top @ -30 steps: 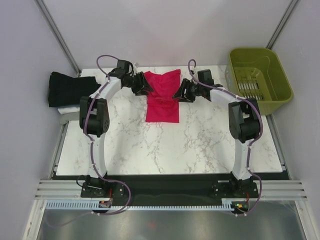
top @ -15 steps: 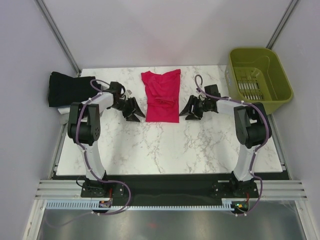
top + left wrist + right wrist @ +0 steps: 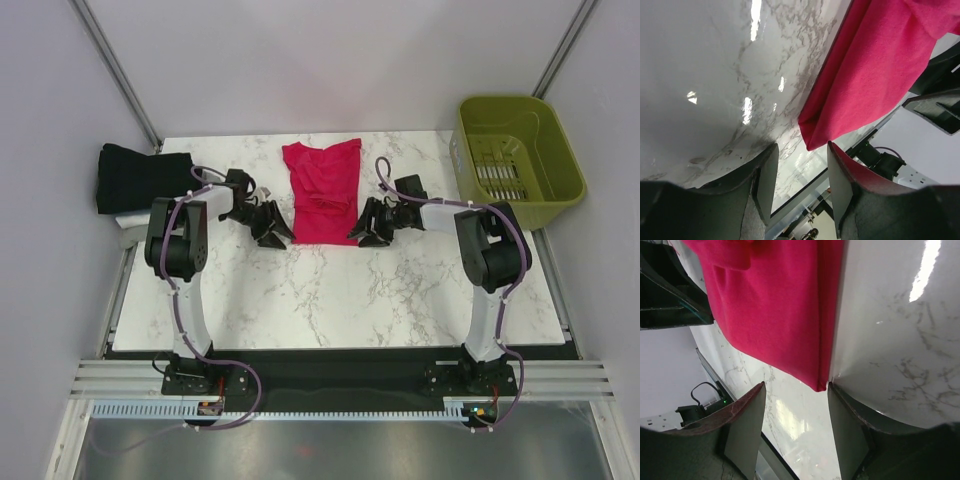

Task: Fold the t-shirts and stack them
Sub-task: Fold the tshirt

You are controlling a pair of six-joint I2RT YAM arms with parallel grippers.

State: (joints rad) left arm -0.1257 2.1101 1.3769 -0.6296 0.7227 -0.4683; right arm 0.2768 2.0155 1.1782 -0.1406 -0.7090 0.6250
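The pink shirt [image 3: 322, 190] lies far-centre on the table [image 3: 300, 300], flanked at its near corners.
The left gripper [image 3: 272, 232] and right gripper [image 3: 362, 232] both stand spread, pinching nothing; the black shirt [image 3: 135, 178] sits far left.

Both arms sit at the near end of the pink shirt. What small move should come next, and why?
Probably nudge both grippers forward onto the near corners, then close. The left gripper and right gripper flank the near hem of the pink t-shirt, jaws open and empty, each corner lying just beyond its gap.
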